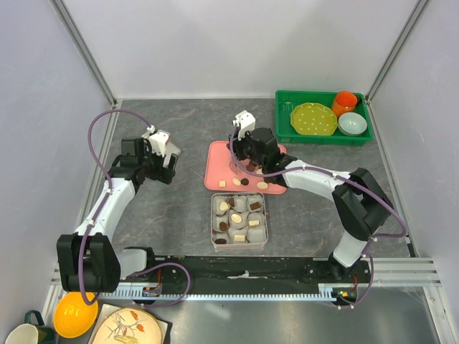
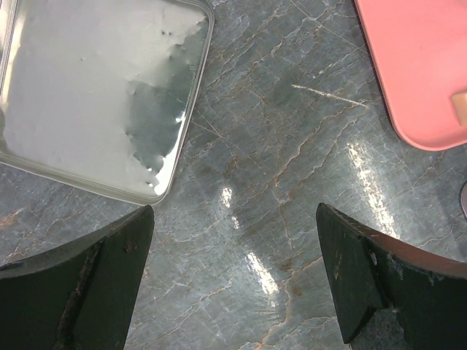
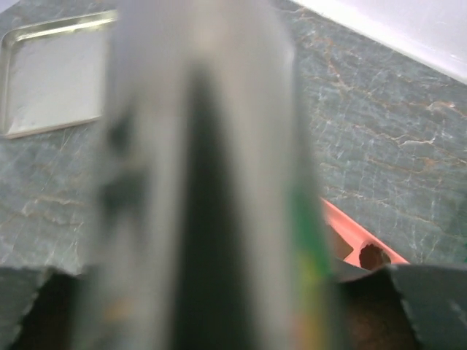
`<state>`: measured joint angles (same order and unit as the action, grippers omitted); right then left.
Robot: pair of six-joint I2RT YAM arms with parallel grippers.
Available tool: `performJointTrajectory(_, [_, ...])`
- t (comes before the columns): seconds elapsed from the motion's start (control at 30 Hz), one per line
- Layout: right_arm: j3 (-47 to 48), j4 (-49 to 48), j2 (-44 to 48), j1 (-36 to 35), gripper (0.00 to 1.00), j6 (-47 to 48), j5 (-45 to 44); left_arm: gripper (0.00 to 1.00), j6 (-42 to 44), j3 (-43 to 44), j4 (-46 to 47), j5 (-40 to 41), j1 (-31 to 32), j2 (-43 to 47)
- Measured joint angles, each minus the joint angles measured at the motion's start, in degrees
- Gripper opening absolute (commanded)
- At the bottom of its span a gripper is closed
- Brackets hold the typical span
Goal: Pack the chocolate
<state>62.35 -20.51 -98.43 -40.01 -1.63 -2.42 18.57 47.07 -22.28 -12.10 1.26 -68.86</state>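
We should centre the right tool (image 1: 241,165), grip unreadable, over one chocolate (image 1: 245,182) on the pink tray (image 1: 215,166), then carry it to the tin (image 1: 212,217) at six o'clock; the left tool (image 2: 233,211) hangs released.

open tabletop (image 2: 292,182) between tin lid (image 2: 87,95) and pink tray (image 2: 423,65) below left end effector (image 2: 233,211), right arm (image 1: 308,175) crowding the tray

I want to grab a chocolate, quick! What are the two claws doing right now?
Left claw: open, holding nothing, above the table.
Right claw: cannot tell; a blurry grey thing blocks the view.
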Motion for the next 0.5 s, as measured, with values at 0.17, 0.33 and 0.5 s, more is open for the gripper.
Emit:
performJointTrajectory(0.17, [0.76, -2.56, -1.44, 0.04, 0.50, 0.11, -2.34, 0.99, 0.00, 0.00, 0.02, 0.00, 0.00, 0.00])
performJointTrajectory(0.33, [1.27, -4.11, -2.45, 0.15, 0.50, 0.48, -3.74, 0.99, 0.00, -0.28, 0.04, 0.00, 0.00, 0.00])
performJointTrajectory(0.5, [2.36, -6.01, -4.74, 0.59, 0.50, 0.66, -4.37, 0.99, 0.00, -0.35, 0.04, 0.02, 0.00, 0.00])
